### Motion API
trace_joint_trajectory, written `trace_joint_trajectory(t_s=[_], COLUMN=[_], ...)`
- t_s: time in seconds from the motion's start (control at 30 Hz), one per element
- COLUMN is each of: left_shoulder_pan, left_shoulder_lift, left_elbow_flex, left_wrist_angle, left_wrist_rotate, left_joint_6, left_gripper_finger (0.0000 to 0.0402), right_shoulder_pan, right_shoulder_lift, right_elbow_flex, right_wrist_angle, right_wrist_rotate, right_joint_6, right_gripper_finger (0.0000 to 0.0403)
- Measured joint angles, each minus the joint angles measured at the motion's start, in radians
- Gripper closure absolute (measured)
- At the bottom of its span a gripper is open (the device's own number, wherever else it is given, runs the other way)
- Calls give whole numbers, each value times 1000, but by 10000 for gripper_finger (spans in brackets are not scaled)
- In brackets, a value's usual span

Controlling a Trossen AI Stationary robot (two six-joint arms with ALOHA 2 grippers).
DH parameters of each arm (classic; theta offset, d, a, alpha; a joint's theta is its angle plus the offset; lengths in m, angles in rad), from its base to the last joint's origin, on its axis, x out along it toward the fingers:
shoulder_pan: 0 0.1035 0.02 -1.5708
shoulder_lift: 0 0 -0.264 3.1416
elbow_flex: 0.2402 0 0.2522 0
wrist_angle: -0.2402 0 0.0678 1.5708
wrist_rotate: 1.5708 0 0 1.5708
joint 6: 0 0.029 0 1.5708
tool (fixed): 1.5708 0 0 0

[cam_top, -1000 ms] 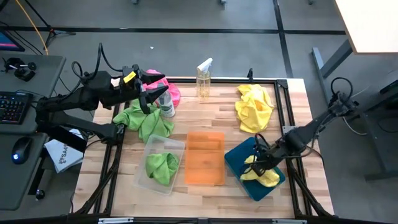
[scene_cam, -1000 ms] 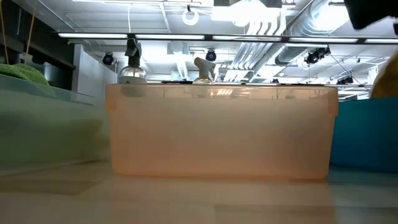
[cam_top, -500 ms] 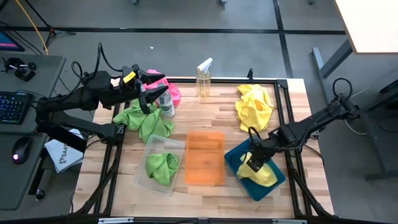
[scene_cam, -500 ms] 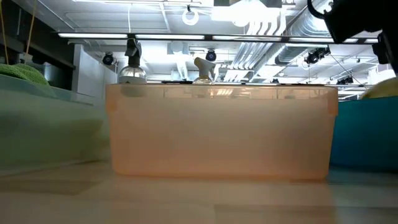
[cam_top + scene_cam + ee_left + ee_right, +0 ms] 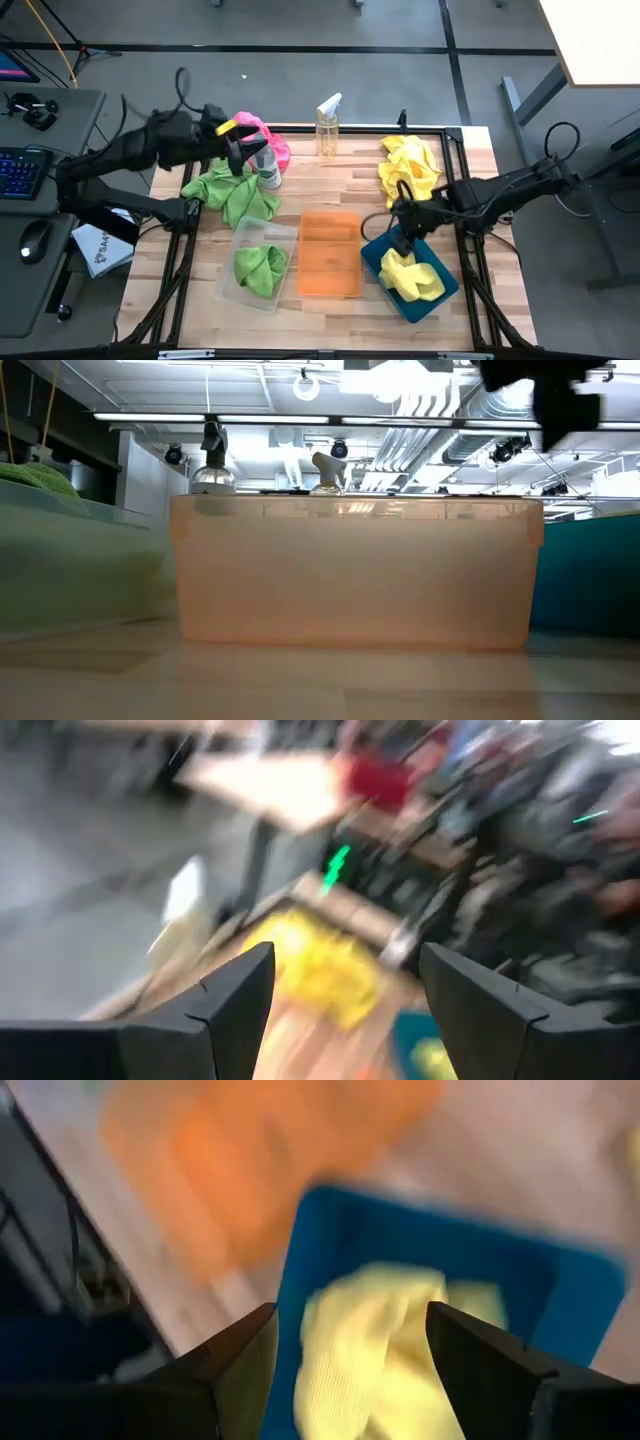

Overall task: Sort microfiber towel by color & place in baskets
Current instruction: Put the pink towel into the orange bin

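Yellow towel pile (image 5: 408,172) | lies just beyond your right gripper (image 5: 398,213), far side of teal basket (image 5: 377,259) | fingers spread, empty | left gripper (image 5: 240,150) likewise, well apart.

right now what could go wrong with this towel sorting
The left claw hovers close beside the white bottle near the pink fuzzy towel; reaching in could topple it. The yellow fuzzy towel lies heaped just beyond the teal plastic basket's far edge and might slip over the rim.

A clear spray bottle (image 5: 327,126) stands upright at the far edge of the wooden worktop (image 5: 330,190). A second spray bottle (image 5: 268,172) stands far left. A keyboard (image 5: 18,172) and mouse (image 5: 33,240) lie off to the left.
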Motion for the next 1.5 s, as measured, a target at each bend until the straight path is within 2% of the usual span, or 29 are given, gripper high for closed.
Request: trace_joint_trajectory(t_s=[0.1,0.2,0.27,0.33,0.43,0.53,0.7,0.87,1.0,1.13,1.33,1.5], left_shoulder_pan=[70,141,185,222,287,403,650,806,857,869,882,888], left_shoulder_lift=[39,69,77,77,77,92,193,356,484,544,503,458], left_elbow_flex=[49,53,48,35,33,33,33,32,25,-59,-307,-452], left_wrist_angle=[-317,-564,-668,-702,-662,-656,-640,-548,-491,-412,-191,-27], left_wrist_rotate=[6,-22,-57,-83,-119,-146,-50,31,87,141,209,176], left_joint_6=[-85,-145,-184,-188,-164,-129,-20,46,24,-29,-204,-309], left_gripper_finger=[163,163,163,163,163,163,163,163,163,163,163,163], right_shoulder_pan=[-58,-127,-173,-213,-265,-305,-344,-354,-353,-353,-352,-352], right_shoulder_lift=[0,0,0,0,0,0,0,0,0,0,0,0], right_elbow_flex=[41,74,91,103,108,108,108,108,108,108,108,108], right_wrist_angle=[1,0,1,4,30,53,78,98,98,98,98,98], right_wrist_rotate=[58,67,67,68,67,56,48,44,44,48,95,116], right_joint_6=[-63,-135,-178,-211,-252,-278,-313,-314,-313,-295,-280,-280], right_gripper_finger=[153,153,153,153,153,153,153,153,153,153,153,153])
